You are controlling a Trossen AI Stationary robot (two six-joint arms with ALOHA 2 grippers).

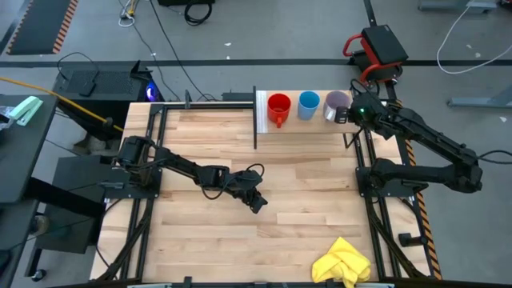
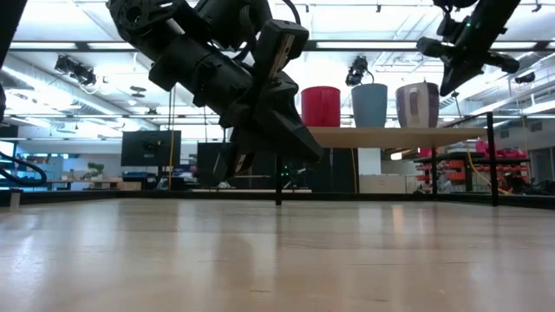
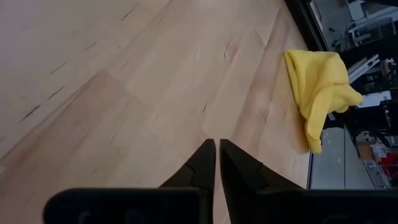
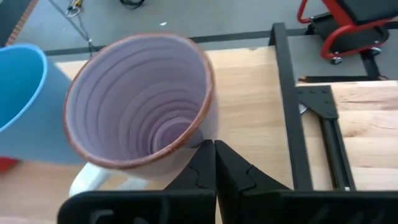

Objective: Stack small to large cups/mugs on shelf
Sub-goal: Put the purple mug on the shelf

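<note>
Over the middle of the wooden table (image 1: 304, 208), the left gripper (image 1: 258, 202) hangs with its jaws almost together, holding nothing. On the shelf (image 1: 300, 124) at the far edge stand a red mug (image 1: 278, 106), a light-blue cup (image 1: 309, 105) and a purple-grey cup (image 1: 335, 104). The right gripper (image 1: 346, 113), jaws together, sits just beside the purple-grey cup. A yellow cloth (image 1: 342, 260) lies at the near right corner.

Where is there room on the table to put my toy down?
Lots of bare wood on the table: in front of the left gripper over to the yellow cloth. The shelf is crowded: red mug, blue cup, purple cup, with the right gripper beside it.
</note>
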